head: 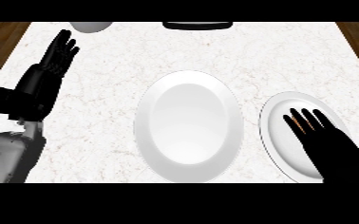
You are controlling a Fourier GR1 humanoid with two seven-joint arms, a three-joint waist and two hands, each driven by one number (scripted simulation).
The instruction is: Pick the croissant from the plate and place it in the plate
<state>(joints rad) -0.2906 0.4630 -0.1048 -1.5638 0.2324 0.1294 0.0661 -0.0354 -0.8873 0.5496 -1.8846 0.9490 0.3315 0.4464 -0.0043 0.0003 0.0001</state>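
Croissant [301, 122]: on right plate [279, 123], mostly hidden — not yet lifted.
Right robot hand [321, 135]: fingers extended over croissant, no grasp evident.
Left robot hand [57, 53]: open, resting.
Centre plate [188, 123]: awaiting croissant — transfer pending.

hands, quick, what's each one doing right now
Left hand: open, fingers straight, resting at the left edge, holding nothing.
Right hand: open over the right plate, fingers extended on the croissant; not gripping it yet.
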